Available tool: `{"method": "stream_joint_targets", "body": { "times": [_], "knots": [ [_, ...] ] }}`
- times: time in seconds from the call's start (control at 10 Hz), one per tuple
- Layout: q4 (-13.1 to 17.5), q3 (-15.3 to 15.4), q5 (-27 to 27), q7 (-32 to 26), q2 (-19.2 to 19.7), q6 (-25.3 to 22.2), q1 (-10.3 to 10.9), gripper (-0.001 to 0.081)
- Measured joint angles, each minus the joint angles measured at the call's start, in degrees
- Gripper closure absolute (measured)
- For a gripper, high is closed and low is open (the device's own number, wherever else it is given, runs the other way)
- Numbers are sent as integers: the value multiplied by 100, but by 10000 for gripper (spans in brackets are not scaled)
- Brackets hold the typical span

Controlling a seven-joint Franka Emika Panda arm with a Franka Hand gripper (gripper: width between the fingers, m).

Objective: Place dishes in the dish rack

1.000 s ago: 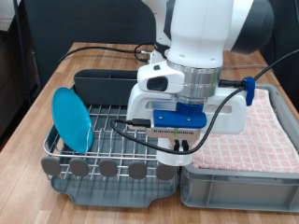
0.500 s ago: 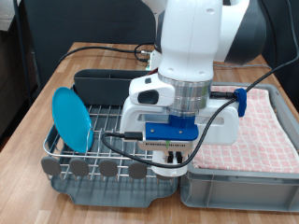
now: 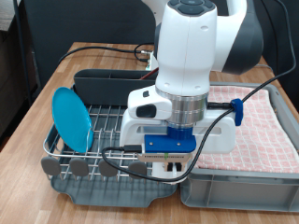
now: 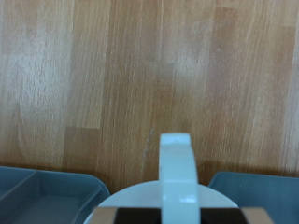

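The light-blue plate (image 3: 71, 119) stands on edge in the dish rack (image 3: 93, 170) at the exterior view's left. My gripper (image 3: 173, 166) hangs low over the rack's front right part, mostly hidden by the hand. A white mug (image 3: 174, 161) shows under the hand. In the wrist view the mug's handle (image 4: 176, 168) and rim (image 4: 154, 198) sit right between my fingers (image 4: 120, 217), so the gripper is shut on the mug. The dark cutlery box (image 3: 103, 86) is at the rack's back. The wooden spoon is not in view.
A grey bin (image 3: 238, 187) with a pink checked towel (image 3: 257, 131) stands right beside the rack at the exterior view's right. Black cables (image 3: 93, 51) run across the wooden table (image 3: 42, 103) behind the rack. The wrist view shows wood planks (image 4: 149, 75).
The hand with the mug has come lower and a little towards the exterior view's bottom left, closer to the rack's front edge. The plate has not moved.
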Motion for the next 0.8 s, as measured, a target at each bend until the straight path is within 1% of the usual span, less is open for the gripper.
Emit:
{"method": "stream_joint_targets", "body": {
  "times": [0.2, 0.4, 0.5, 0.6, 0.7, 0.8],
  "knots": [
    [91, 69, 13, -35, 106, -52, -74, 738],
    [146, 93, 14, -40, 181, -57, -103, 738],
    [177, 112, 14, -53, 208, -74, -125, 597],
    [230, 121, 14, -93, 232, -139, -141, 597],
    [310, 137, 14, -164, 248, -271, -160, 431],
    [426, 169, 14, -250, 265, -468, -193, 431]
  ]
}}
